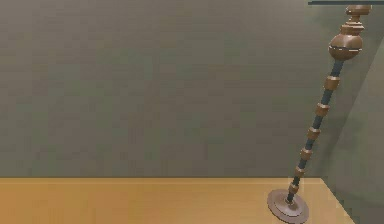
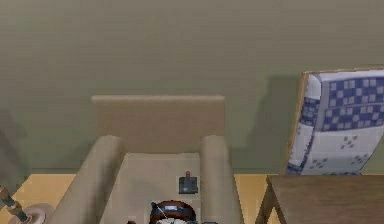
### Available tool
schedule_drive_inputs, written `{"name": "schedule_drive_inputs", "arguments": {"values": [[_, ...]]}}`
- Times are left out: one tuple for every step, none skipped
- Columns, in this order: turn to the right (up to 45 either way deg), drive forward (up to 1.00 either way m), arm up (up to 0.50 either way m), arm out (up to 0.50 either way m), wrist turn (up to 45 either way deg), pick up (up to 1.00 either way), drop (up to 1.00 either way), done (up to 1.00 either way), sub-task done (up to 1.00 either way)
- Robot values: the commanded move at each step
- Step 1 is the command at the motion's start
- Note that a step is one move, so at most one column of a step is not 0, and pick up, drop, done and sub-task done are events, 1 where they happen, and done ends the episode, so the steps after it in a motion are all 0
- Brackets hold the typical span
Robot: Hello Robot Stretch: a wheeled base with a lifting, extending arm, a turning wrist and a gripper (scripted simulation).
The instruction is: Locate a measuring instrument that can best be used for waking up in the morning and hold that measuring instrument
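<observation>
Arm side view: small dark blob [image 2: 187, 184] on armchair [image 2: 105, 170] seat, maybe clock. Guessing light, rigid; grab across body. Pincer [image 2: 175, 213] state: can't tell.

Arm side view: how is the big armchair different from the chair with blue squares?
The armchair is plain beige; the checked chair is blue and white. The armchair has fat padded arms; the checked chair has a thin wooden frame. Both back onto the wall.

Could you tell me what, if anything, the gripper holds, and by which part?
Cannot be told: a small dark object lies on the armchair seat near the gripper.
</observation>
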Motion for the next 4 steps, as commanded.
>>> {"name": "schedule_drive_inputs", "arguments": {"values": [[0.0, 0.0, 0.0, 0.0, 36.0, 0.0, 0.0, 0.0, 0.0], [0.0, 0.0, -0.3, 0.0, 0.0, 0.0, 0.0, 0.0, 0.0], [0.0, 0.0, 0.0, 0.0, 0.0, 1.0, 0.0, 0.0, 0.0], [0.0, 0.0, 0.1, 0.0, 0.0, 0.0, 0.0, 0.0, 0.0]]}}
